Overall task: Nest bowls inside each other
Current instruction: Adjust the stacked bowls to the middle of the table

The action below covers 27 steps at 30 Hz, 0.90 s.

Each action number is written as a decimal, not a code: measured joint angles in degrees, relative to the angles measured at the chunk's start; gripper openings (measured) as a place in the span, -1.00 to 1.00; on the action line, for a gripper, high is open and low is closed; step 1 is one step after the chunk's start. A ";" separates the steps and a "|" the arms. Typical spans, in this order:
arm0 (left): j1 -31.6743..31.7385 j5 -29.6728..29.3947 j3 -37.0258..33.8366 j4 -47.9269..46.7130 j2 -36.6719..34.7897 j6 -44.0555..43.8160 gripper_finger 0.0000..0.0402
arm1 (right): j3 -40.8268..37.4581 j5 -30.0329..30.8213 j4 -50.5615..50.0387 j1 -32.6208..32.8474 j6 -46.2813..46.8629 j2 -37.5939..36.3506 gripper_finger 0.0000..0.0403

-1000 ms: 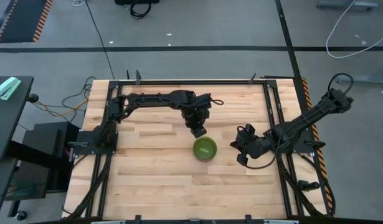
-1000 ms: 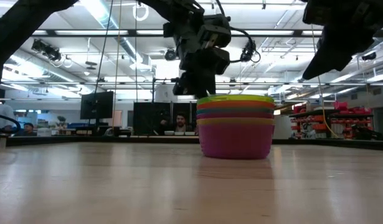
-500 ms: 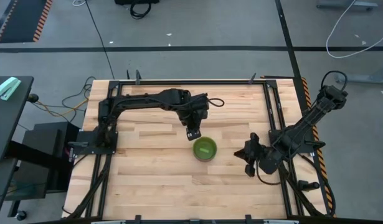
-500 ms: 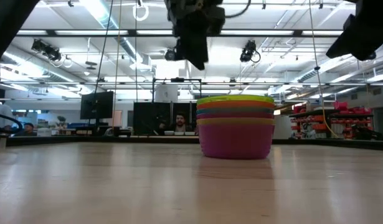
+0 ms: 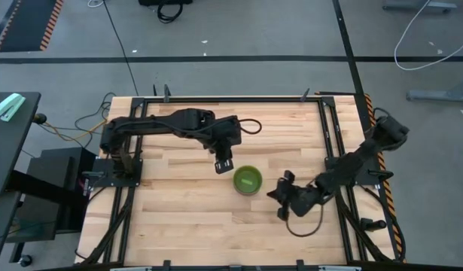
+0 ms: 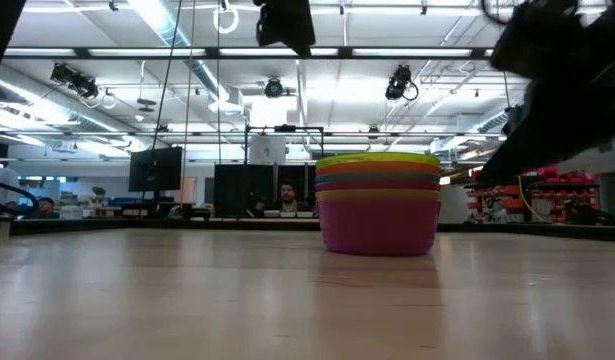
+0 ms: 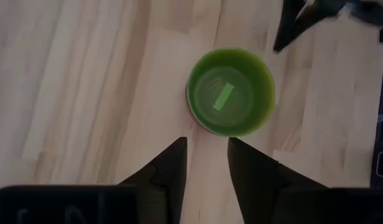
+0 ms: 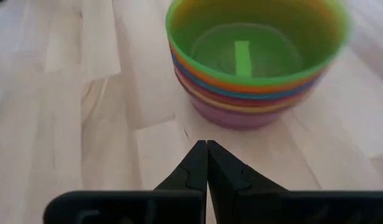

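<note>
the left gripper (image 5: 223, 163) hangs above the desk (image 5: 178, 203) with its fingers (image 7: 169, 171) a little apart and nothing between them; the stack of bowls (image 5: 248, 180) sits just beside it, toward the right arm's side, and in the left wrist view the stack (image 7: 230, 92) lies straight ahead of the fingertips, apart from them; the right gripper (image 5: 281, 203) is low over the desk on the stack's other side, near it but not touching, its fingers (image 8: 198, 167) pressed together and holding nothing; in the right wrist view the stack (image 8: 256, 65) stands just ahead of the closed tips; the bowls are nested one inside another, the green bowl (image 8: 253, 37) innermost on top with a pale green label on its floor, and below its rim show bands of yellow, orange, blue and red, with the purple bowl (image 6: 378, 222) outermost at the bottom, resting upright on the wood; in the low view the stack (image 6: 378, 200) stands alone on the desk; beyond the desk a person (image 6: 287, 197) sits among monitors in the room.
</note>
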 joint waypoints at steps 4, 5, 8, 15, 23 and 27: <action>-0.98 -1.77 -0.02 -0.23 -1.21 -0.49 -0.41 | 0.00 -4.35 7.41 -4.82 -4.25 5.60 -0.97; -1.22 -1.90 -0.02 -0.45 -1.45 -0.51 -0.41 | 0.00 -5.28 8.90 -5.95 -5.22 6.75 -0.98; -1.79 -1.91 -0.02 -0.58 -1.51 -0.59 -0.42 | 0.00 -7.93 12.40 -8.74 -7.30 9.18 -0.96; -2.23 -4.06 -0.02 -0.76 -1.71 -0.85 -0.39 | 0.00 -11.44 16.08 -13.60 -11.81 10.96 -0.98; -2.23 -4.45 -0.02 -0.71 -1.71 -1.22 -0.42 | 0.07 -12.66 17.37 -16.48 -14.69 10.22 -0.97; -2.23 -4.90 -0.02 -0.70 -1.71 -1.18 -0.44 | 0.09 -14.60 18.56 -18.61 -16.26 10.19 -0.98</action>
